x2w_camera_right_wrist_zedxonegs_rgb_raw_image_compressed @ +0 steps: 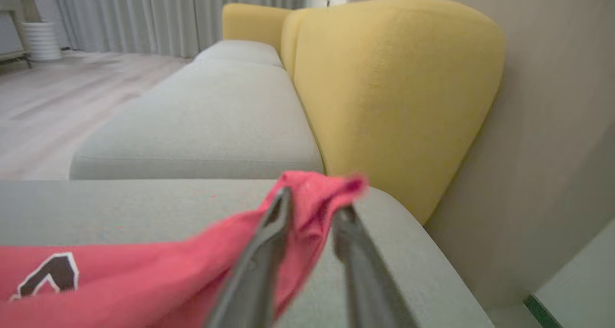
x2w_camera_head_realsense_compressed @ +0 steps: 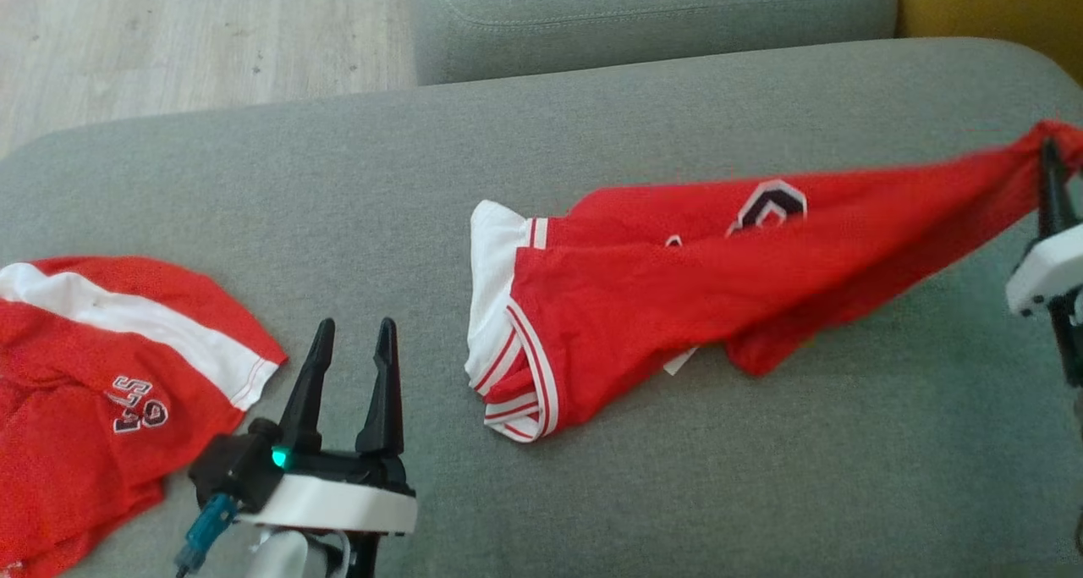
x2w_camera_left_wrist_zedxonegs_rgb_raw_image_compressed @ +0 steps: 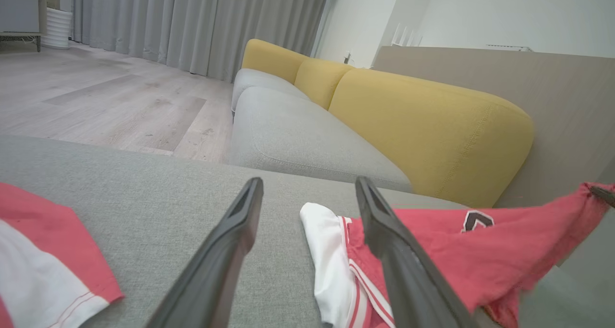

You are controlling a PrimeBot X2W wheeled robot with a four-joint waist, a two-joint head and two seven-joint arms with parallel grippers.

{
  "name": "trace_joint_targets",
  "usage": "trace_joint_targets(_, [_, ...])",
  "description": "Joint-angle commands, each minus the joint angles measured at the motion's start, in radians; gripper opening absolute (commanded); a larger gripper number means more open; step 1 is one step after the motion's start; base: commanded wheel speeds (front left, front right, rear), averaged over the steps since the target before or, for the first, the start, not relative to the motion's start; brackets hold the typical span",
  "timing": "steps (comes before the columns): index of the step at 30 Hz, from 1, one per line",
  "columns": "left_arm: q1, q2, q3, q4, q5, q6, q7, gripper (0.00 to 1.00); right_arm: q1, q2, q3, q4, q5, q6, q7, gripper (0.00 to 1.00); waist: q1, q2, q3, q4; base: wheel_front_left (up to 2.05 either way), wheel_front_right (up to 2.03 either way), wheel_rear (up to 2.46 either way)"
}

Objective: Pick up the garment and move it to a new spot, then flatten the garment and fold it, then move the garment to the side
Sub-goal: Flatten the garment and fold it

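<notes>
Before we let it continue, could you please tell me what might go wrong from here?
The red jersey garment is lifted by one corner at the right gripper, whose jaws look slightly parted; it may slip free.
That corner sits near the right edge of the grey fabric sofa cushion, so the cloth could slide off.

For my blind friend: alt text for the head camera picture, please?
A red garment lies stretched across a grey sofa cushion, one end held up by the right gripper. The left gripper is open near a second red garment.
</notes>
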Motion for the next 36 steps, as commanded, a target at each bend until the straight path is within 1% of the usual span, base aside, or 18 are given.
trace_joint_targets(1, [-0.053,-0.001,0.029,-0.031,0.010,-0.006,-0.005,1.00,-0.027,0.006,-0.027,-0.008,-0.040,-0.001,-0.008,1.00,0.0000,0.0000,0.002,-0.003,0.00,0.00,0.00])
trace_joint_targets(5, [-0.055,-0.001,0.026,-0.032,0.006,-0.006,-0.005,1.00,-0.025,0.076,-0.081,-0.030,-0.100,-0.001,-0.029,1.00,0.0000,0.0000,0.000,-0.005,0.00,0.00,0.00])
trace_joint_targets(8, [-0.052,-0.001,0.028,-0.033,0.006,-0.006,-0.005,1.00,-0.004,0.135,-0.079,-0.099,-0.123,-0.001,-0.042,1.00,0.0000,0.0000,-0.004,-0.005,0.00,0.00,0.00])
trace_joint_targets(9, [-0.050,-0.001,0.030,-0.034,0.007,-0.006,-0.005,1.00,0.008,0.158,-0.070,-0.132,-0.118,-0.001,-0.045,1.00,0.0000,0.0000,-0.006,-0.005,0.00,0.00,0.00])
trace_joint_targets(10, [-0.047,-0.001,0.036,-0.041,0.007,-0.006,-0.005,1.00,0.042,0.199,-0.049,-0.211,-0.100,-0.001,-0.049,1.00,0.0000,0.0000,-0.011,-0.006,0.00,0.00,0.00])
trace_joint_targets(11, [-0.046,-0.001,0.037,-0.045,0.007,-0.006,-0.005,1.00,0.064,0.216,-0.038,-0.254,-0.088,-0.001,-0.050,1.00,0.0000,0.0000,-0.014,-0.005,0.00,0.00,0.00])
trace_joint_targets(12, [-0.046,-0.001,0.037,-0.045,0.007,-0.006,-0.005,1.00,0.064,0.216,-0.038,-0.254,-0.088,-0.001,-0.050,1.00,0.0000,0.0000,-0.014,-0.005,0.00,0.00,0.00])
trace_joint_targets(18, [-0.040,-0.001,0.030,-0.071,0.002,-0.006,-0.005,1.00,0.252,0.294,0.018,-0.539,-0.029,-0.001,-0.051,1.00,0.0000,0.0000,-0.032,0.003,0.00,0.00,0.00])
trace_joint_targets(22, [-0.027,-0.001,0.025,-0.079,0.002,-0.006,-0.005,1.00,0.393,0.330,0.058,-0.667,-0.011,-0.001,-0.051,1.00,0.0000,0.0000,-0.043,0.007,0.00,0.00,0.00])
trace_joint_targets(26, [-0.011,-0.001,0.022,-0.077,0.005,-0.006,-0.005,1.00,0.493,0.345,0.101,-0.697,-0.012,-0.001,-0.051,1.00,0.0000,0.0000,-0.052,0.011,0.00,0.00,0.00])
trace_joint_targets(29, [-0.004,-0.001,0.017,-0.075,0.004,-0.006,-0.005,1.00,0.520,0.348,0.123,-0.696,-0.010,-0.001,-0.051,1.00,0.0000,0.0000,-0.055,0.017,0.00,0.00,0.00])
trace_joint_targets(34, [-0.007,-0.001,0.003,-0.068,0.000,-0.006,-0.005,1.00,0.500,0.349,0.134,-0.686,-0.010,-0.001,-0.051,1.00,0.0000,0.0000,-0.055,0.047,0.00,0.00,0.00])
trace_joint_targets(36, [-0.012,-0.001,-0.008,-0.068,-0.002,-0.006,-0.005,1.00,0.456,0.348,0.151,-0.657,-0.026,-0.001,-0.050,1.00,0.0000,0.0000,-0.045,0.077,0.00,0.00,0.00])
